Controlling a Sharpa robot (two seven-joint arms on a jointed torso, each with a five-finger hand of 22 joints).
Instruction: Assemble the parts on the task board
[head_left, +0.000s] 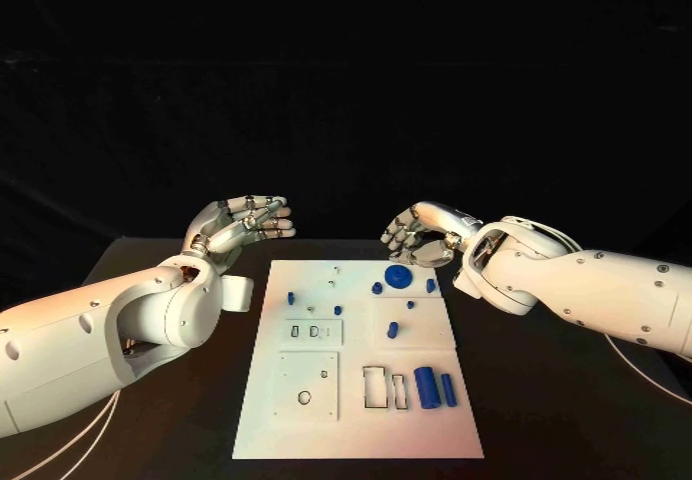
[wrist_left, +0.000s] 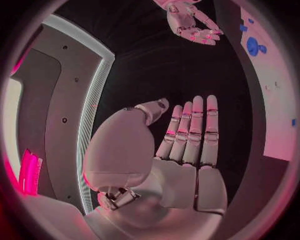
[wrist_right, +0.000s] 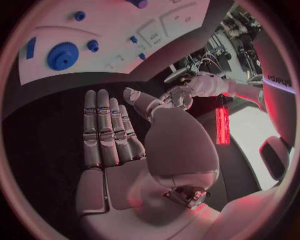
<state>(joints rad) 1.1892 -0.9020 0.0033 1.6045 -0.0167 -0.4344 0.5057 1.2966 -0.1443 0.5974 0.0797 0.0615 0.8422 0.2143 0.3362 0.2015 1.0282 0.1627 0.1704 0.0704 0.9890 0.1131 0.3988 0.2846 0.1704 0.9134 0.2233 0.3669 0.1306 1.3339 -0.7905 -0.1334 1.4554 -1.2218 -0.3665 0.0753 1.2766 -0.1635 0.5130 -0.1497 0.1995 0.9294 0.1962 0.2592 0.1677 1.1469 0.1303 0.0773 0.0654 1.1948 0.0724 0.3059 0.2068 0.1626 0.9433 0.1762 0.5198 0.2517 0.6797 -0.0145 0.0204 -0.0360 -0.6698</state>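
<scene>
Black counter (head_left: 173, 420) under dark surroundings, with white task board (head_left: 433, 430) lying lengthwise at its middle. Left hand (head_left: 242, 225) raised above the counter just off the board's far left corner, palm turned sideways, fingers close together and slightly curled, gripping nothing. Same left hand (wrist_left: 187, 150) from its own wrist: flat palm, fingers straight and side by side, thumb set apart. Left arm (head_left: 101, 330) bent at the elbow, forearm running toward the board's left edge. Right hand (head_left: 421, 235) poised over the board's far edge, fingers bent downward and loosely apart, nothing between them. Right hand (wrist_right: 119, 135) from its wrist: fingers extended side by side, thumb angled away, palm bare. Right arm (head_left: 577, 290) coming in across the board's far right corner.

On the board, near its far edge and just below the right hand, a round blue disc (head_left: 398, 273) with a small blue part (head_left: 376, 288) beside it. Small blue pegs (head_left: 291, 297) standing nearer the board's left side. Blue cylinder (head_left: 427, 388) and a slimmer blue bar (head_left: 449, 390) lying side by side at the board's near right, beside rectangular cut-outs (head_left: 375, 387). Blue disc (wrist_right: 62, 55) also plain from the right wrist, well apart from the fingers.
</scene>
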